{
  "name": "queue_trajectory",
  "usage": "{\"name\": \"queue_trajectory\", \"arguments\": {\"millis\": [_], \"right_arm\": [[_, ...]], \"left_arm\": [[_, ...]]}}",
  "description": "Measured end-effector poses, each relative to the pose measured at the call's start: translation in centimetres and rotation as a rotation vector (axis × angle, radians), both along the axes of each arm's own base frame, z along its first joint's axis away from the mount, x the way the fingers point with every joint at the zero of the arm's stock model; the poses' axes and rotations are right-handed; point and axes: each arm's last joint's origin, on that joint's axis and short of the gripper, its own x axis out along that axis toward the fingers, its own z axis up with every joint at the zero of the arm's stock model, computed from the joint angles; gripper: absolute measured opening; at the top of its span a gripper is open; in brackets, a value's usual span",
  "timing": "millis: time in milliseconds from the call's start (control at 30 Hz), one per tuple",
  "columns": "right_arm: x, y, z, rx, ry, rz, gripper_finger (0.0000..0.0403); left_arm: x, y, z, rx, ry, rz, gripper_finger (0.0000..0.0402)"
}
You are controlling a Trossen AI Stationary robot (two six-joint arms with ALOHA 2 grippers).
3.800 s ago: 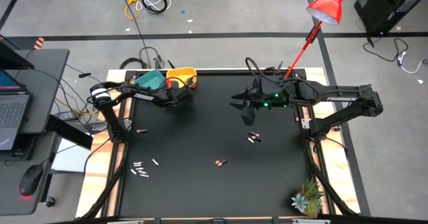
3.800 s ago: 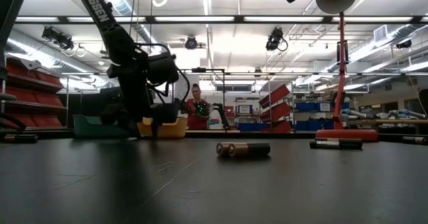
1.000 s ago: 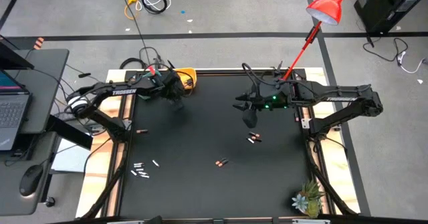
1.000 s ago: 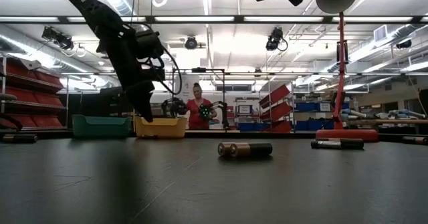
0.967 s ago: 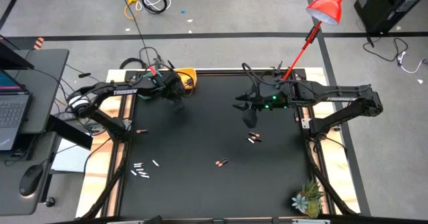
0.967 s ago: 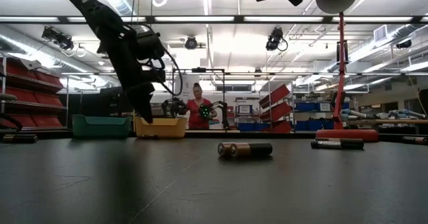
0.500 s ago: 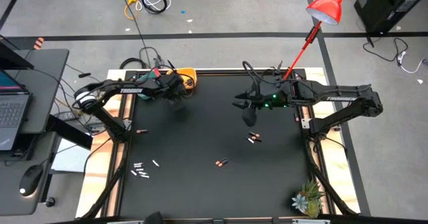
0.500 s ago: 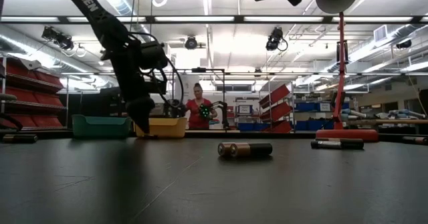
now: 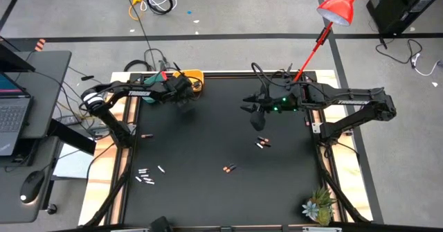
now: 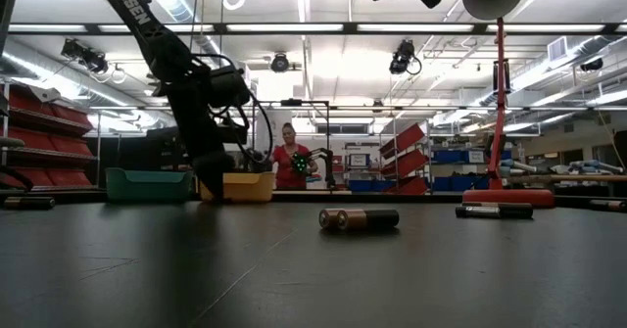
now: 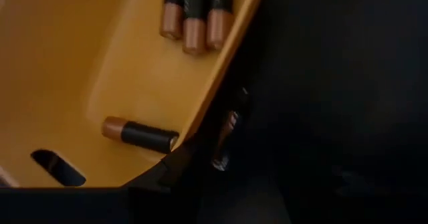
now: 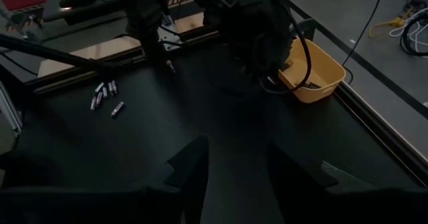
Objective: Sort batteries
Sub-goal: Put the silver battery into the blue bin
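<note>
Since the earliest frame, the left arm is still stretched out toward the table's back-left corner, and the left gripper (image 9: pixel 185 93) is hanging just beside the yellow bowl (image 9: pixel 192 77); the teal bowl (image 10: pixel 147 183) is showing clear of it in the low view. The left wrist view is showing four dark copper-ended batteries (image 11: pixel 194 9) lying inside the yellow bowl; whether the left fingers are parted cannot be told. The right gripper (image 9: pixel 257 116) is hovering over mid-table, its fingers (image 12: pixel 189 162) standing apart and holding nothing. A dark pair (image 9: pixel 262 143) is lying near it toward the table's front, long axes slanted. The right arm is judged nearer. Whitish batteries (image 9: pixel 145 174) are lying front-left.
</note>
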Motion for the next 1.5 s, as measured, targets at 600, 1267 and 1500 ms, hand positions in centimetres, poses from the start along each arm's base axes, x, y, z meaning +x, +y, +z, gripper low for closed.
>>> {"name": "queue_trajectory", "arguments": {"millis": [600,1267,1500], "right_arm": [[0.1,0.0,0.2,0.003,-0.027,-0.002,0.0158],[0.0,-1.5,-2.7,0.124,0.051,-0.051,0.0158],[-0.5,-3.1,-7.8,0.157,0.178,-0.083,0.0158]], "left_arm": [[-0.9,1.2,-0.3,-0.206,-0.178,0.069,0.0177],[5.3,-2.7,5.5,-0.384,-0.292,0.016,0.0173],[8.7,-8.2,6.9,-0.349,-0.352,-0.087,0.0143]]}}
